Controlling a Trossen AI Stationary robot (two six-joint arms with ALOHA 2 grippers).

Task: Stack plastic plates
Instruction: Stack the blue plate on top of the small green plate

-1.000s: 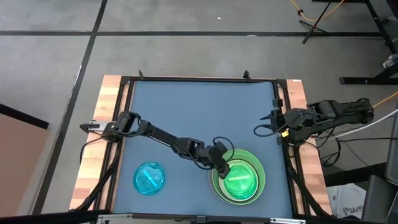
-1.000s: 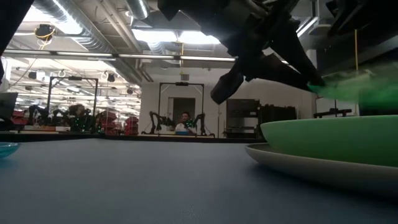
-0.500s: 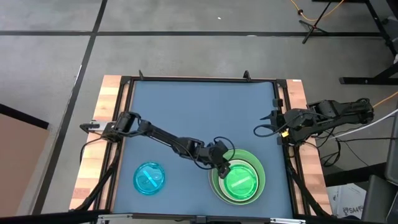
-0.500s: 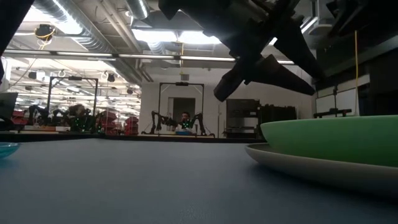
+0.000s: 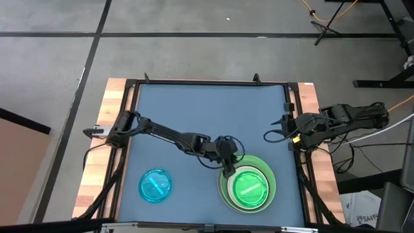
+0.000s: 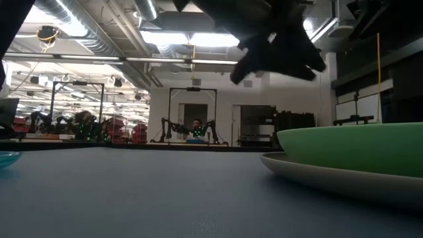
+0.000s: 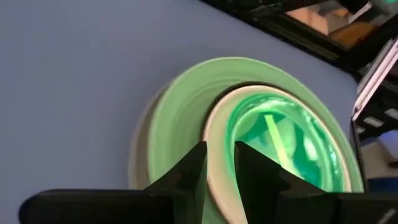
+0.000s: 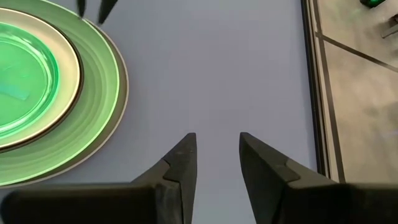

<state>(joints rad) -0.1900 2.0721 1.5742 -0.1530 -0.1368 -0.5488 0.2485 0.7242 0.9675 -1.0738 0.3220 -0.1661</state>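
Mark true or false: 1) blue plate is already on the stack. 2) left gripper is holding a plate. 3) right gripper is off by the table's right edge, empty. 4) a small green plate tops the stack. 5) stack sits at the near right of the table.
1) False. The small blue plate lies alone on the mat at the near left, apart from the stack.
2) False. The left gripper hangs over the stack's rim with its jaws slightly apart and nothing between them.
3) True. The right gripper waits by the right edge, open and empty.
4) True. A small translucent green plate lies on top.
5) True. The stack is at the near right of the blue mat.
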